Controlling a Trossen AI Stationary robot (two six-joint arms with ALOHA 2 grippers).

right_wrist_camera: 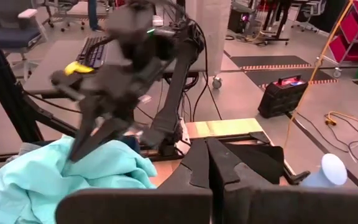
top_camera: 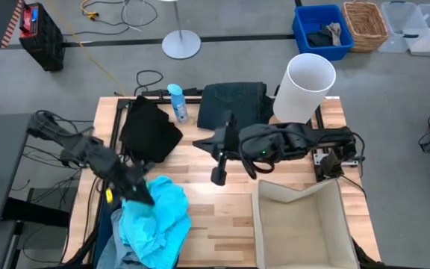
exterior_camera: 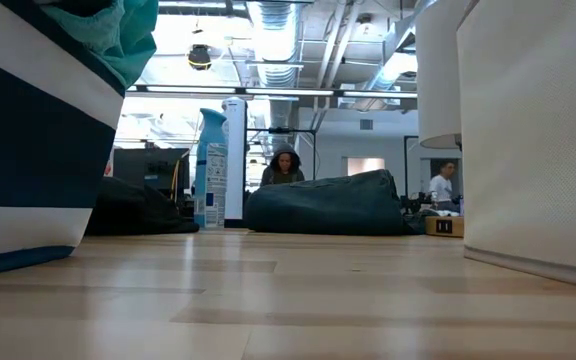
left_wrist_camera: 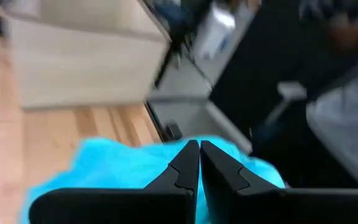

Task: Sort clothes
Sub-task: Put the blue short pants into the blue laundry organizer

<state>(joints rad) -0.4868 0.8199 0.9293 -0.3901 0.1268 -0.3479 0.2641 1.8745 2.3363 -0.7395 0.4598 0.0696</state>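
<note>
A bright turquoise garment (top_camera: pixel 155 217) lies crumpled at the near left edge of the wooden table (top_camera: pixel 222 202), its long axis running from the table's middle toward that edge, where it drapes over a striped bin (exterior_camera: pixel 28 150). The left gripper (top_camera: pixel 142 196) sits at its upper end with fingers pressed together; whether they pinch any fabric is hard to tell. A black garment (top_camera: pixel 149 128) lies bunched at the far left. A dark teal garment (top_camera: pixel 234 103) lies folded at the far middle, with a spray bottle (top_camera: pixel 176 102) between the two. The right gripper (top_camera: pixel 219 176) hangs clenched and empty over the table's centre. A beige box (top_camera: pixel 301 224) and a white cylinder (top_camera: pixel 304 88) stand on the right. Beyond the table are grey floor, a blue crate (top_camera: pixel 321 31) and a wicker basket (top_camera: pixel 366 24).
</note>
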